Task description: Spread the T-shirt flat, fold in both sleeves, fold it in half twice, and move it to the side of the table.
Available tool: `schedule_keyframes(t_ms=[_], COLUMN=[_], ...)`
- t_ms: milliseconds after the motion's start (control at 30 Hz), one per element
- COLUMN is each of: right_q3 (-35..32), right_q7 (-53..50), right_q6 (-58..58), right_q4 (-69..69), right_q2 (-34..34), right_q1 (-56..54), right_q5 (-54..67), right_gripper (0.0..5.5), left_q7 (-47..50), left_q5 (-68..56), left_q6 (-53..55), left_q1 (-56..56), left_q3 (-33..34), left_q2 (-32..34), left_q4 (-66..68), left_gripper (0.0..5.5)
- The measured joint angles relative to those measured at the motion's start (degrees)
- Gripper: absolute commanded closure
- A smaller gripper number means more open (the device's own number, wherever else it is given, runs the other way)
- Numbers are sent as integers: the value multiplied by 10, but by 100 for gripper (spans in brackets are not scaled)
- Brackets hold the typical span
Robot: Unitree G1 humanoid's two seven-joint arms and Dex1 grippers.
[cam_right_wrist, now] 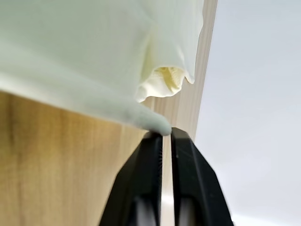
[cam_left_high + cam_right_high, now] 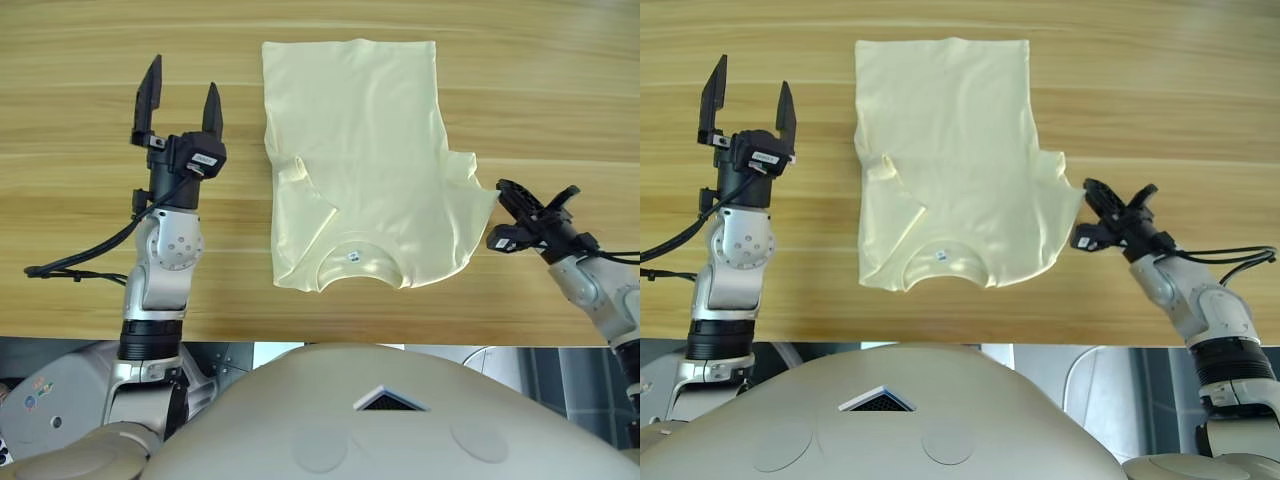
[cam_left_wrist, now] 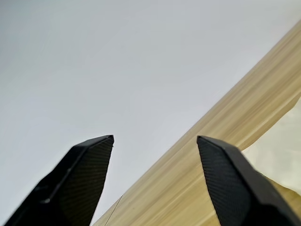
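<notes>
Right gripper point(image 2: 502, 188), clenched on the sleeve point(image 2: 468, 195) tip, is nearer the shirt point(image 2: 360, 140) — left gripper point(image 2: 184, 74) hangs released, well apart.

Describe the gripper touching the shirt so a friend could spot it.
On the wooden table lies a pale yellow T-shirt. At its sleeve tip on the robot's right sits the right gripper. Its black fingers are pinched shut on the cloth, while the left gripper stands wide open over bare wood.
</notes>
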Motion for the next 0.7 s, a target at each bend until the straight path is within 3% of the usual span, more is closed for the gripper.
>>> schedule_keyframes(t_ms=[333, 567, 700], right_q3=[-12, -101, -128], right_q7=[-7, 52, 124], right_q6=[0, 9, 17], right_q4=[1, -61, -162], right_q2=[-6, -60, -74], right_q1=[20, 184, 260], right_q5=[36, 99, 124], right_gripper=[549, 415, 415], left_q7=[0, 1, 1], left_q5=[0, 0, 0], left_q6=[1, 4, 13], left_q1=[7, 23, 26], left_q3=[-7, -2, 4], left_q2=[-7, -8, -8], left_q4=[-11, -16, -18], left_gripper=[218, 218, 218])
